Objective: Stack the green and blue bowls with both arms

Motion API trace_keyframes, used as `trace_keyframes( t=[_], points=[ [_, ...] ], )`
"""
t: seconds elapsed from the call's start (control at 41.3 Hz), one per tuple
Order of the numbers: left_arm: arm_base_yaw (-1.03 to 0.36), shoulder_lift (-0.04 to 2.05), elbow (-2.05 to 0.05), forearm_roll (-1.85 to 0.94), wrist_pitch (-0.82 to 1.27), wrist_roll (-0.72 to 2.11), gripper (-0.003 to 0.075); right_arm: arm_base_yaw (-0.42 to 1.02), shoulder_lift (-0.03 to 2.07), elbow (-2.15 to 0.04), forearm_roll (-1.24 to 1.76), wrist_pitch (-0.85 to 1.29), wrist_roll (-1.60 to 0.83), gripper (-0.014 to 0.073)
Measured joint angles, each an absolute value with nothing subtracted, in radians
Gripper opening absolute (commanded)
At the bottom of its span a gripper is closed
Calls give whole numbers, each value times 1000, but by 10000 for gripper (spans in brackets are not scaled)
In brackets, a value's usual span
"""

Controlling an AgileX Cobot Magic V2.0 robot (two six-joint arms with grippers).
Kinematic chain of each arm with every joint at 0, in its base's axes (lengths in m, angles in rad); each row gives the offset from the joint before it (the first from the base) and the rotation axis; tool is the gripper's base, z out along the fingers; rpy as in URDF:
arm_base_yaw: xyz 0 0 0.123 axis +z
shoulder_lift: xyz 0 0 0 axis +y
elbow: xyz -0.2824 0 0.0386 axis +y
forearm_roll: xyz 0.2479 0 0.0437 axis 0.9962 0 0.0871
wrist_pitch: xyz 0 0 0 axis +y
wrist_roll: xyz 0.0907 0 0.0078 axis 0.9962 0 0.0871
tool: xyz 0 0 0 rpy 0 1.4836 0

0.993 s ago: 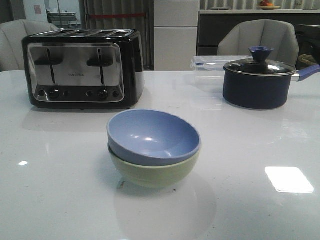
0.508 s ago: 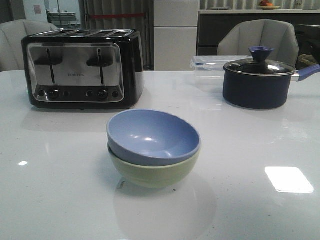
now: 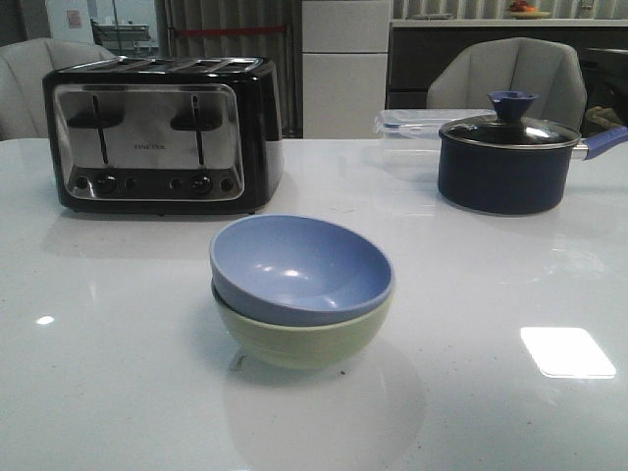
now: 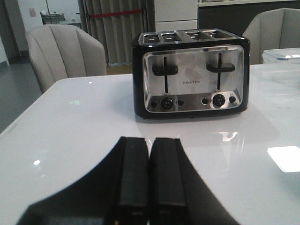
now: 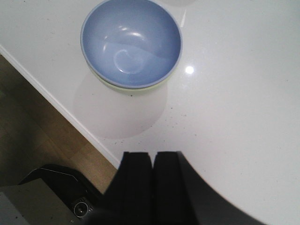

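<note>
The blue bowl [image 3: 299, 267] sits nested inside the pale green bowl [image 3: 304, 341] near the middle of the white table, both upright. In the right wrist view the blue bowl [image 5: 131, 41] hides all but a thin edge of the green bowl [image 5: 123, 87]. My right gripper [image 5: 153, 154] is shut and empty, held above the table's front edge, well apart from the bowls. My left gripper [image 4: 149, 140] is shut and empty over the table, facing the toaster; no bowl shows in its view. Neither arm shows in the front view.
A black and chrome toaster [image 3: 162, 132] stands at the back left. A dark navy pot with glass lid [image 3: 507, 155] stands at the back right, a clear plastic box [image 3: 417, 123] behind it. Chairs stand beyond the table. The table's front edge [image 5: 70, 115] borders wooden floor.
</note>
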State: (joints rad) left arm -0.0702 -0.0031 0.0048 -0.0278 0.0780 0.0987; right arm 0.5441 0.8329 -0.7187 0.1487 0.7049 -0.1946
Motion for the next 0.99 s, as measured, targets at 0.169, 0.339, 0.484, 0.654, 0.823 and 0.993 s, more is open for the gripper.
trace_keyframes(
  t=[0.169,0.339,0.484,0.654,0.823,0.993],
  points=[
    [-49,-4,5,-29,40,99,93,544,833,-719,149,705,-195,57],
    [-49,-4,5,-29,40,99,93,544,833,-719,149,705,-195,57],
    [-49,-4,5,-29,40,99,93,544,833,-719,149,705,-195,57],
    [-49,-4,5,-29,40,99,93,544,833,-719,149,705,-195,57],
    [-49,-4,5,-29,40,99,93,544,833,-719,149,705,-195,57],
    [-49,-4,5,-29,40,99,93,533,812,-708,141,701,-195,57]
  ],
)
